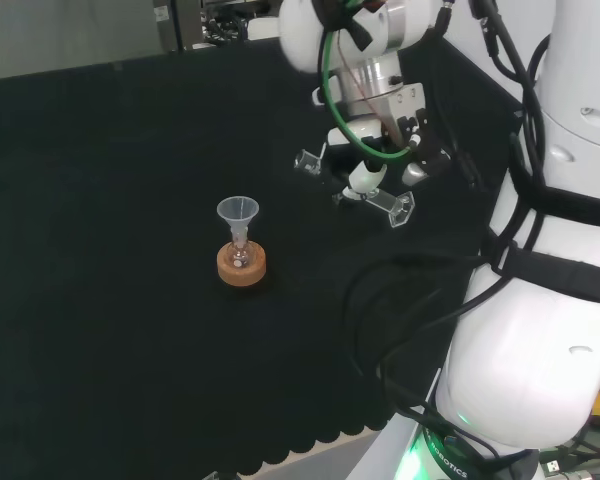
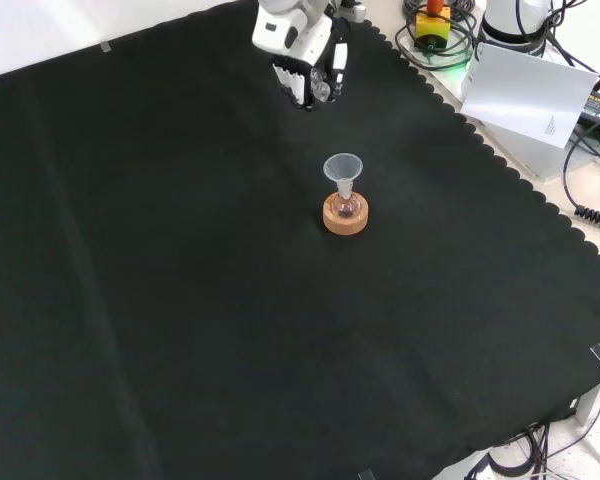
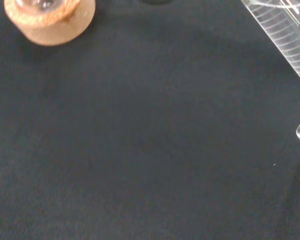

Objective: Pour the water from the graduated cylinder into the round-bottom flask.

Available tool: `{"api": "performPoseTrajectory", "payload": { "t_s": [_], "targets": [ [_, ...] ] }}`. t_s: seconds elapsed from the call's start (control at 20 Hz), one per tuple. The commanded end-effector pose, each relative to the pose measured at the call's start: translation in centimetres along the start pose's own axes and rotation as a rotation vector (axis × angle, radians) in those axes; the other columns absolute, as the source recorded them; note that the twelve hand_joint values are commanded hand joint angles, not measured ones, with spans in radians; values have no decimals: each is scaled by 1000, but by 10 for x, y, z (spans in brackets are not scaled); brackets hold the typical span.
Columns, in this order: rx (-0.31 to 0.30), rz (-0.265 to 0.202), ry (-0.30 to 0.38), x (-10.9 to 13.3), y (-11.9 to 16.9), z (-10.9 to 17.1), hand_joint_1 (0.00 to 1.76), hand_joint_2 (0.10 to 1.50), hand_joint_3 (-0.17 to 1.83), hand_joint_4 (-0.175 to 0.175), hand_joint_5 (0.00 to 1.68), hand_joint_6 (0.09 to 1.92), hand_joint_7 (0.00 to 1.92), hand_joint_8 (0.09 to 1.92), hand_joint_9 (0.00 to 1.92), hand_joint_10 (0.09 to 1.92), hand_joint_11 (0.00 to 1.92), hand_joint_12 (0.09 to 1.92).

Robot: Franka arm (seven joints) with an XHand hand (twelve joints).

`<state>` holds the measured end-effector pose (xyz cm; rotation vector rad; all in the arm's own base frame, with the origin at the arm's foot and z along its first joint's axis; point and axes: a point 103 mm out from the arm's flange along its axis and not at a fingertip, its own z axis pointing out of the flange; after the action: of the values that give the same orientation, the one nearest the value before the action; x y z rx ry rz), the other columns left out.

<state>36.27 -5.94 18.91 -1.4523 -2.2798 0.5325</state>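
Black cloth (image 2: 160, 300) spread over the bench. Hand (image 2: 305, 75) curled round a tilted clear cylinder (image 1: 365, 190) (graduated, seen from the wrist), well apart from flask (image 2: 345, 205) with funnel (image 2: 343, 167) on cork ring (image 2: 345, 218).

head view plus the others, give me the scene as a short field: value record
flask: small round-bottom flask near the cloth's middle
stand: cork ring under the flask
funnel: clear funnel upright in the flask's neck
cylinder: graduated cylinder, tilted nearly level, to the right of the flask in the head view
hand: hand curled round the cylinder
surface: black cloth
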Motion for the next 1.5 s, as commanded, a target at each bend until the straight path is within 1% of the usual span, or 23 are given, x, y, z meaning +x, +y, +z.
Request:
{"api": "performPoseTrajectory", "payload": {
  "t_s": [0.05, 0.35, 0.65, 0.9, 1.25, 1.5],
  "targets": [
    [159, -76, -126, 41, 16, 8, 1143, 1145, -5, -175, 942, 1074, 1250, 374, 1423, 87, 1306, 703],
    [177, -77, -135, 48, 23, 6, 1143, 1145, -5, -175, 942, 1074, 1252, 371, 1424, 87, 1307, 702],
    [173, -52, -146, 47, 28, 0, 1143, 1145, -5, -175, 942, 1074, 1255, 367, 1425, 87, 1309, 701],
    [163, -27, -169, 47, 31, -5, 1143, 1145, -5, -175, 942, 1074, 1257, 365, 1427, 87, 1310, 700],
    [192, -13, -194, 50, 35, -8, 1143, 1145, -5, -175, 942, 1074, 1261, 361, 1430, 87, 1313, 698],
    [188, -4, -194, 47, 36, -10, 1143, 1145, -5, -175, 942, 1074, 1262, 358, 1430, 87, 1314, 698]
  ]
}}
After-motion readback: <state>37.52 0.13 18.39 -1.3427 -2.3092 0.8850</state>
